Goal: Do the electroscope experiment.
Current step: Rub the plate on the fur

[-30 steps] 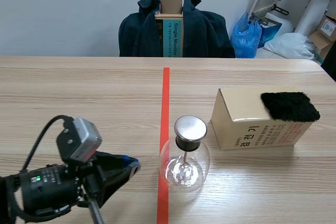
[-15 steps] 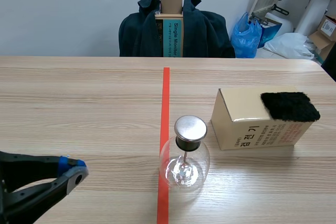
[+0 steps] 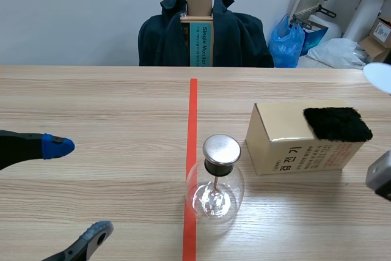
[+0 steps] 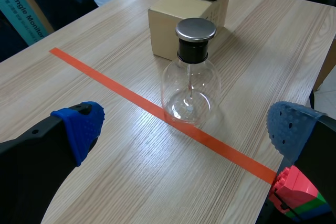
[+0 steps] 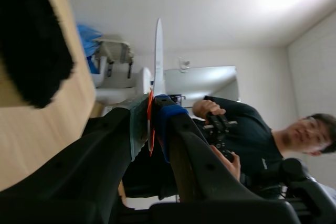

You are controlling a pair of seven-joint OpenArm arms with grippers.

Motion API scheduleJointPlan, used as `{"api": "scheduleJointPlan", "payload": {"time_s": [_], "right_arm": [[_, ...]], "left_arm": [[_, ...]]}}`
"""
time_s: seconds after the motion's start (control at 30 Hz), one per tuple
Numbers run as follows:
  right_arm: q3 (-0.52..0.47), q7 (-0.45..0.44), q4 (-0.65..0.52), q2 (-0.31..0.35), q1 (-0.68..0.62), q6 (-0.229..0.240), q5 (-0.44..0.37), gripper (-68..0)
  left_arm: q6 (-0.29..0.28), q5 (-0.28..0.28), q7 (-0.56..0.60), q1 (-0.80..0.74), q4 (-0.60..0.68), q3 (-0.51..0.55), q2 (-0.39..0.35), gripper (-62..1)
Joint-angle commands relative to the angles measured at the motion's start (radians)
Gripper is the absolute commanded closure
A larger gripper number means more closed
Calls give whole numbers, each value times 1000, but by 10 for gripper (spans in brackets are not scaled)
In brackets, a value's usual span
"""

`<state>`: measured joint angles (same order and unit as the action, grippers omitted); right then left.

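The glass electroscope (image 3: 215,181) stands on the wooden table (image 3: 110,108), a fur-topped cardboard box (image 3: 287,142) just beside it. Near it the left gripper (image 3: 78,190) gapes wide, empty — the right gripper (image 5: 149,124) pinches a thin white disc (image 5: 158,56). Beyond it hangs a dark jacket (image 3: 244,35).

The wooden table (image 3: 91,108) ahead of me carries 2 things: the glass electroscope (image 3: 214,191), upright with its base touching the orange tape line (image 3: 193,108), and a cardboard box (image 3: 287,142) near it, to my right.
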<state>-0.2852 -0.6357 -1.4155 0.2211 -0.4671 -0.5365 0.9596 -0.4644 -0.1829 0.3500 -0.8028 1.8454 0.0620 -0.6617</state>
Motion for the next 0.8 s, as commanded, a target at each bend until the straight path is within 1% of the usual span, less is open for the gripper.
{"api": "scheduleJointPlan", "payload": {"time_s": [0.0, 0.17, 0.27, 0.5, 0.6, 0.77], "right_arm": [[-1, -10, 11, 8, 26, -12, -2, -8], [0, -48, 108, 0, 73, -12, 43, -8], [0, -73, 151, 0, 103, -12, 53, -8], [25, -78, 232, 0, 138, -12, 111, -8], [38, -77, 251, 0, 138, -12, 119, -8], [50, -77, 279, 0, 138, -12, 157, -8]], "left_arm": [[2, -11, 17, 5, 4, -1, 11, -623], [2, -11, 17, 5, 4, -1, 11, -623], [2, -11, 17, 5, 4, -1, 11, -623], [2, -10, 16, 5, 4, -1, 10, -623], [2, -10, 16, 5, 3, -1, 10, -623], [2, -10, 16, 5, 3, -1, 10, -623]]}}
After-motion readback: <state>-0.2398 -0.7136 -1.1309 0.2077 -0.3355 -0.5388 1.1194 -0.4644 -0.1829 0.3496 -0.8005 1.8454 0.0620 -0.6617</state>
